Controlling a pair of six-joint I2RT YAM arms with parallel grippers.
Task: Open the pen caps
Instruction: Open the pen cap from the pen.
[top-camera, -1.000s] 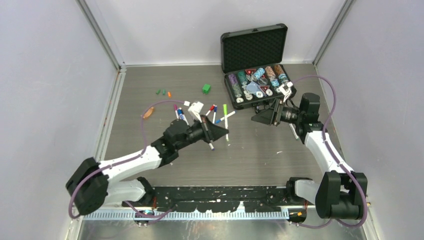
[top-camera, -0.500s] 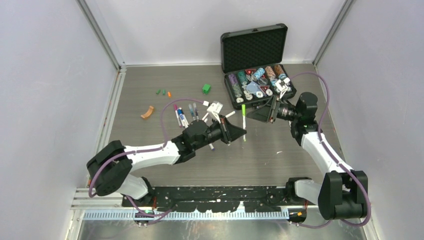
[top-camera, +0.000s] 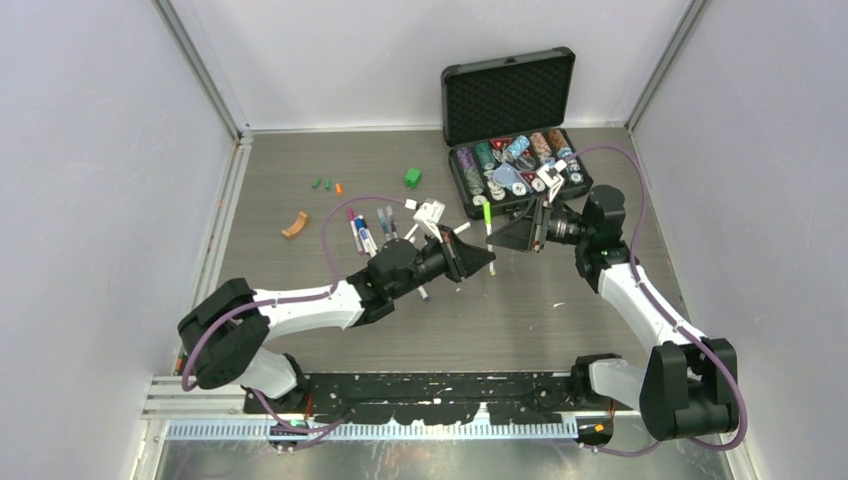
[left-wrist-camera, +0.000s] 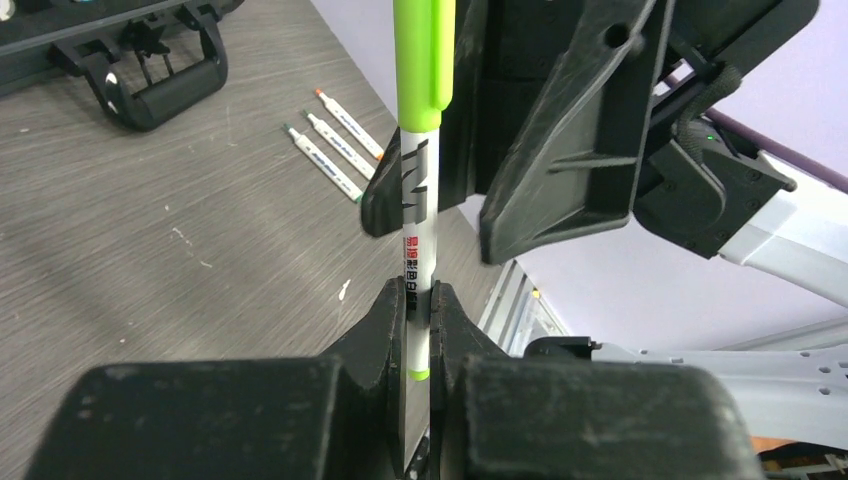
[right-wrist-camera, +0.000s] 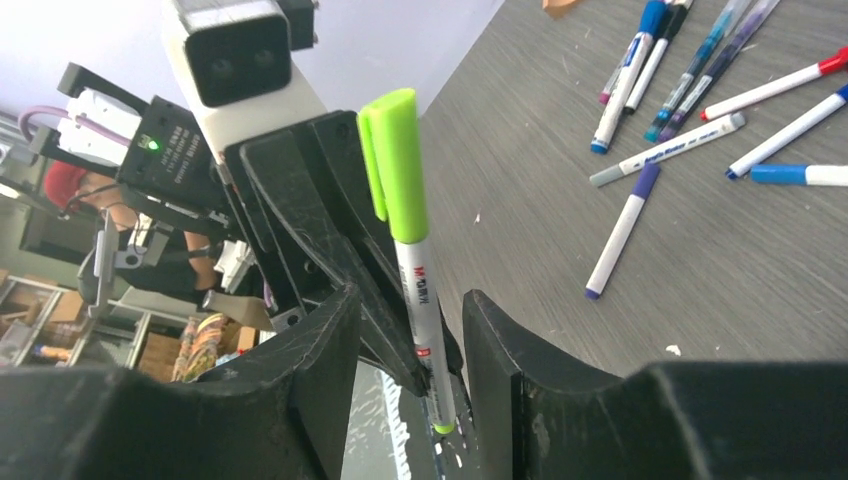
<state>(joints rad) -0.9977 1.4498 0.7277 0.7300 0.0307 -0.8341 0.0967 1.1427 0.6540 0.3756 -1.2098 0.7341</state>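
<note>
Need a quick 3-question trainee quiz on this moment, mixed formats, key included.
1. True or false: the left gripper is shut on the barrel of the green pen.
2. Is the pen's cap on or off?
3. The right gripper is: A) clamped on the cap; B) open, one finger on each side of the pen; C) shut, far from the pen.

Key: 1 true; 2 on; 3 B.
</note>
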